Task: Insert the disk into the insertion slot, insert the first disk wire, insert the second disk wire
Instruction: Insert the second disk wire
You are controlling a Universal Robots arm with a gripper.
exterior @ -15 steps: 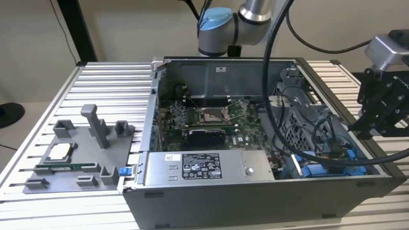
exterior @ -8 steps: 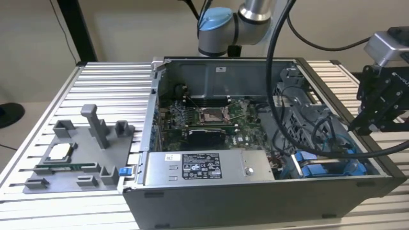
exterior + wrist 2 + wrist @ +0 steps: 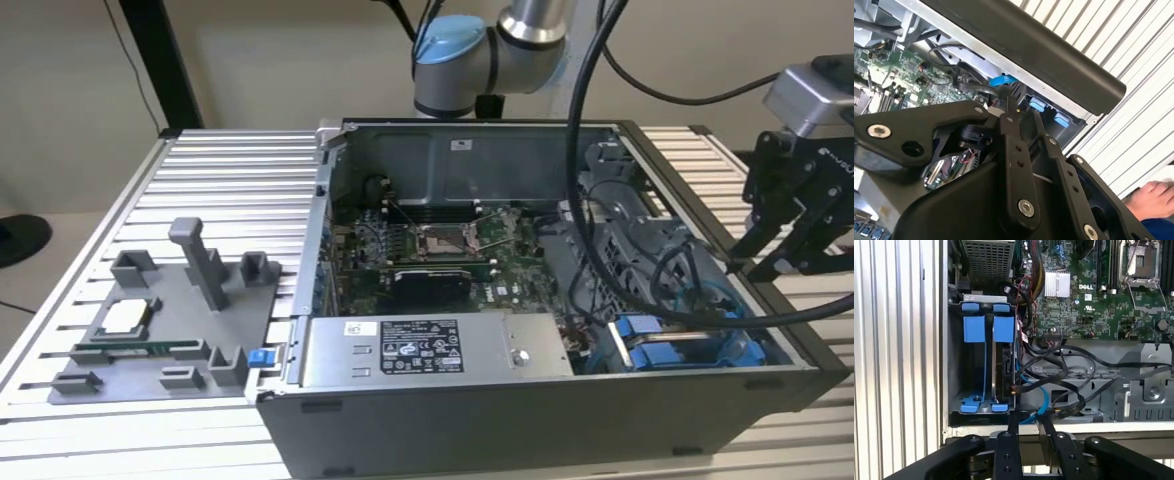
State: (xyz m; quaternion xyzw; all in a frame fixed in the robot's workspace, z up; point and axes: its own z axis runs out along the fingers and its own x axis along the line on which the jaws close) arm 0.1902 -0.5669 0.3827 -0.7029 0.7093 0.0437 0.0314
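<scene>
The claw (image 3: 1029,421) hangs partly open and empty just outside the computer case (image 3: 534,410). Straight ahead of its tips, the disk (image 3: 1004,367) stands on edge inside the insertion slot (image 3: 956,365), with a blue cable (image 3: 1044,396) running just beside it.

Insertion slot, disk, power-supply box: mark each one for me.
insertion slot (image 3: 970,371), first wrist view, bare inside of the bay beside the disk.
disk (image 3: 1004,371), first wrist view, dark exposed edge, standing in the slot.
power-supply box (image 3: 420,353), exterior view, on its white label.
</scene>
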